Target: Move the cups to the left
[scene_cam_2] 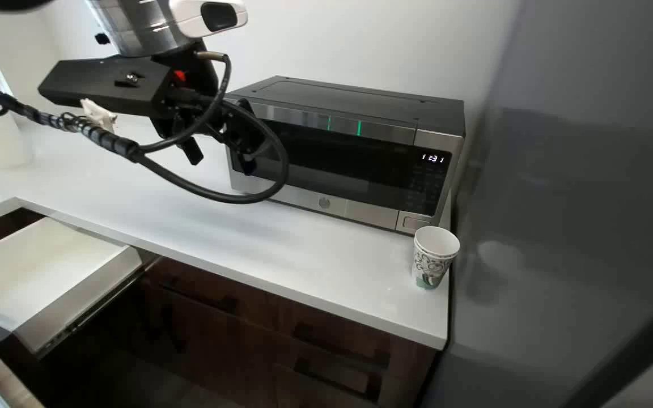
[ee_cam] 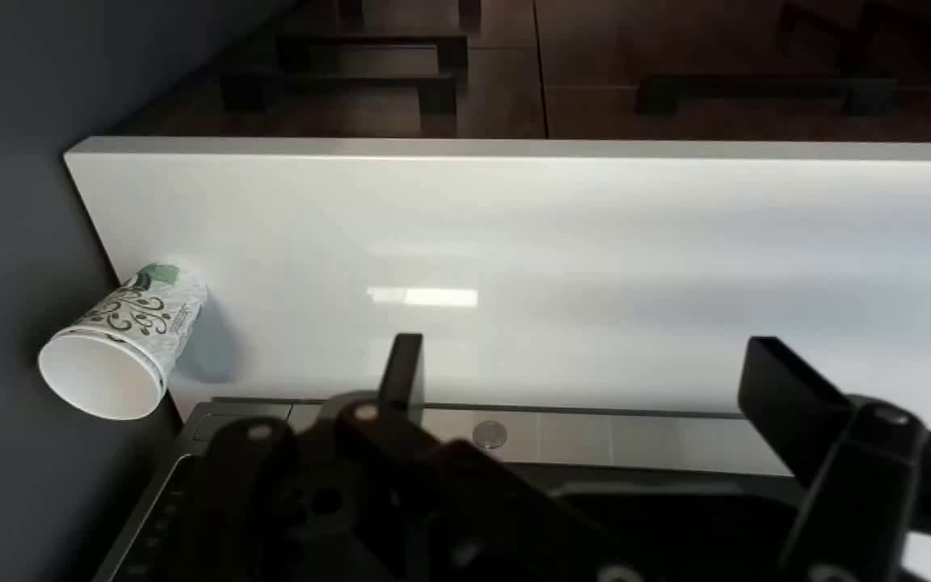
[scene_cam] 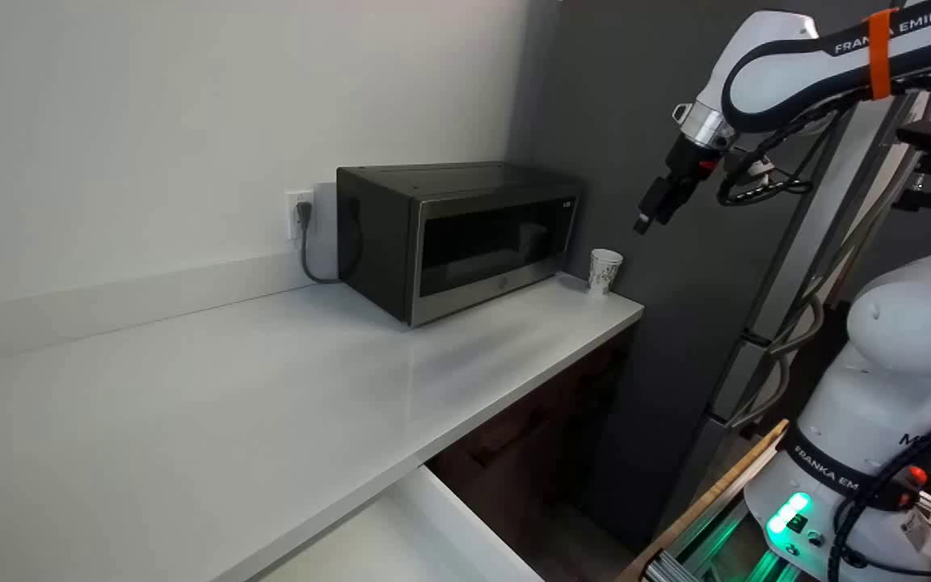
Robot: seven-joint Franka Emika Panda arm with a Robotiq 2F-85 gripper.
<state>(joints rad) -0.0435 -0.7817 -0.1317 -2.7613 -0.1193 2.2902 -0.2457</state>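
Note:
The white paper cups (scene_cam: 604,271), with a dark swirl pattern and a green patch near the base, stand upright at the counter's end, beside the microwave's front corner. The doubled rim of the cups (scene_cam_2: 431,263) suggests a nested stack. The cups also show at the left in the wrist view (ee_cam: 141,311), apart from the fingers. My gripper (ee_cam: 583,343) is open, with nothing between its fingers. In both exterior views the gripper (scene_cam: 650,225) hangs in the air above counter height; in the second it shows in front of the microwave (scene_cam_2: 221,160).
The black and steel microwave (scene_cam_2: 360,170) stands on the white counter (scene_cam: 191,436) against the wall. A tall dark grey panel (scene_cam_2: 564,198) borders the counter's end close to the cups. A drawer (scene_cam: 465,513) is pulled out below the counter's front edge. A cable loops beneath the wrist.

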